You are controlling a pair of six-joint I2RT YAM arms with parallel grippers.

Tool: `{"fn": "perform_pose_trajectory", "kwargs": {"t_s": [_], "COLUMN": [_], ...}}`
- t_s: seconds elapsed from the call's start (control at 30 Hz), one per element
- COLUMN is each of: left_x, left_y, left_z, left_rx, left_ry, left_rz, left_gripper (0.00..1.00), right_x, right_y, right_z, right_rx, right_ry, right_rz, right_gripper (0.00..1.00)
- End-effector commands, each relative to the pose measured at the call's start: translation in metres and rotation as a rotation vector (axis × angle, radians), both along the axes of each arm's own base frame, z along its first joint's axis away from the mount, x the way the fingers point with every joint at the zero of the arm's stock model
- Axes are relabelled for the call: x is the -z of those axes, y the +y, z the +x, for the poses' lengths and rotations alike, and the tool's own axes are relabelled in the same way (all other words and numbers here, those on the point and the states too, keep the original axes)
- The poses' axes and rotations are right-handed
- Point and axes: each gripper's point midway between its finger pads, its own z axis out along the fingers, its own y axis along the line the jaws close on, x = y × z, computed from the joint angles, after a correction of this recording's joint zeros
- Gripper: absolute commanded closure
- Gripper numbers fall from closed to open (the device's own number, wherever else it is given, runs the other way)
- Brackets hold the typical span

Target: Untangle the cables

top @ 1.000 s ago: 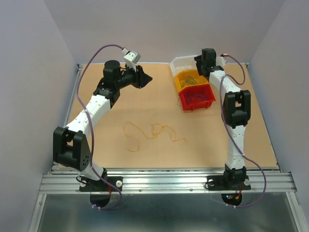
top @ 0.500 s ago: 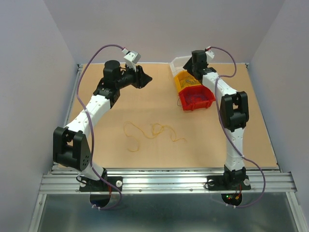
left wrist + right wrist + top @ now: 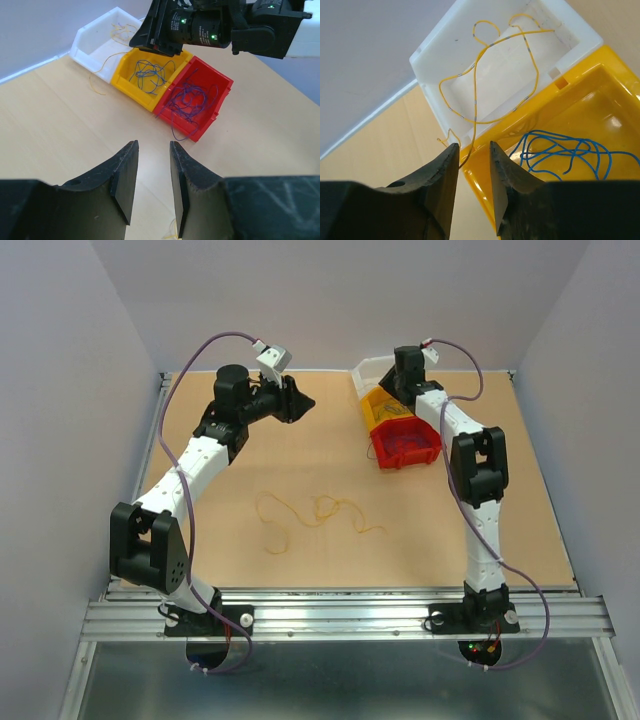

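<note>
A loose tangle of yellow-orange cables point(image 3: 315, 510) lies on the table between the arms. More thin cables sit in three bins: yellow ones in the white bin point(image 3: 427, 75), blue ones point(image 3: 565, 150) in the yellow bin point(image 3: 600, 100), dark blue-purple ones point(image 3: 187, 100) in the red bin point(image 3: 220, 82). My right gripper point(image 3: 472, 146) hovers over the white and yellow bins' shared edge, jaws apart, with a yellow cable's point(image 3: 476, 75) hanging end between them. My left gripper point(image 3: 152, 145) is open and empty, held above the table left of the bins.
The three bins stand in a row at the back right, white bin point(image 3: 370, 370), yellow bin point(image 3: 378, 408), red bin point(image 3: 408, 448). A raised rail point(image 3: 340, 615) runs along the near edge. Grey walls close in the sides and back.
My right arm has swung left, from over the back of the yellow bin to the white bin's edge. The left arm and the tangle on the table have not moved.
</note>
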Motion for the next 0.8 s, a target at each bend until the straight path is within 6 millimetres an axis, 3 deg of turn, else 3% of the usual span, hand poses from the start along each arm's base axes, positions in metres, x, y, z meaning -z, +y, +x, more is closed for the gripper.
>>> {"fn": "perform_pose_trajectory", "kwargs": {"t_s": [0.0,0.07,0.13,0.17,0.2,0.53,0.77], "left_x": [-0.026,-0.026,-0.025,-0.025,-0.025,-0.026,-0.025], "left_y": [0.002,0.001,0.001,0.001,0.001,0.001,0.001], "left_z": [0.0,-0.001,-0.001,-0.001,-0.001,-0.001,-0.001], "left_rx": [0.002,0.003,0.003,0.003,0.003,0.005,0.006], "left_ry": [-0.084,-0.083,-0.081,-0.081,-0.081,-0.083,-0.081], "left_rz": [-0.013,-0.013,-0.012,-0.012,-0.012,-0.013,-0.013], "left_gripper": [0.57,0.57,0.57,0.57,0.57,0.57,0.57], "right_x": [-0.036,-0.035,-0.036,-0.034,-0.033,-0.045,-0.037], "right_y": [0.011,0.013,0.013,0.012,0.01,-0.023,-0.054], "right_z": [0.021,0.024,0.025,0.026,0.026,0.036,0.05], "right_rx": [-0.01,-0.01,-0.005,0.011,0.032,0.21,0.262], "right_ry": [-0.108,-0.111,-0.116,-0.115,-0.118,-0.169,-0.171], "right_rz": [0.069,0.08,0.092,0.103,0.106,0.17,0.239], "right_gripper": [0.64,0.64,0.74,0.81,0.99,1.0,1.0]}}
